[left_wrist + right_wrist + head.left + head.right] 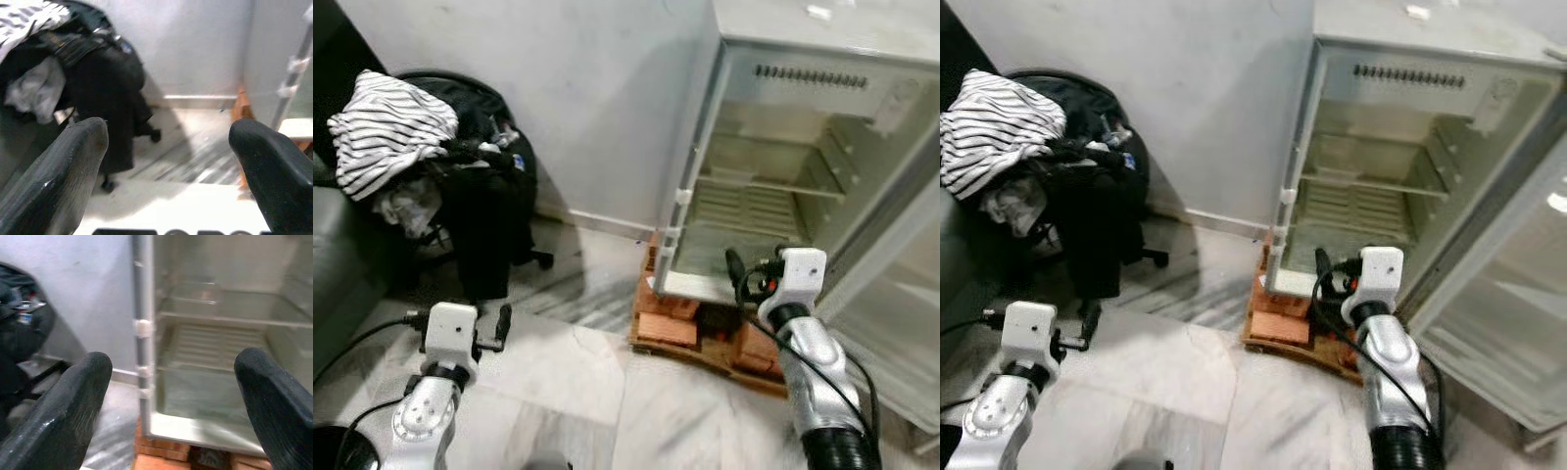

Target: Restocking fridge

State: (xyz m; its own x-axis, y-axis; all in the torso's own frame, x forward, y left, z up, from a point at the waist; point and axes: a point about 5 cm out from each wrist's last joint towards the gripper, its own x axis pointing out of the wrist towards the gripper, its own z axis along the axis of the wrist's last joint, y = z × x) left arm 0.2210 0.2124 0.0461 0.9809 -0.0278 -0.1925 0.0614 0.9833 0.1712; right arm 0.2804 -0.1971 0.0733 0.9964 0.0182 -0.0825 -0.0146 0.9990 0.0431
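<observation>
The right gripper (171, 396) holds its two black fingers (63, 416) wide apart, facing the open fridge (215, 347), whose shelf (215, 340) holds a clear container. A grey wall (68, 289) stands beside it.

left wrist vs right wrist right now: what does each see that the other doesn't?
Left wrist alone: the striped cloth piled on the black office chair, with the chair's wheeled base on the floor. The left gripper is open and holds nothing.

Right wrist alone: the inside of the open fridge, with a clear container on its shelf. The right gripper is open, empty, and aimed into the fridge.

Both: the grey wall, the pale marble floor and the fridge's white front edge with its clips.
</observation>
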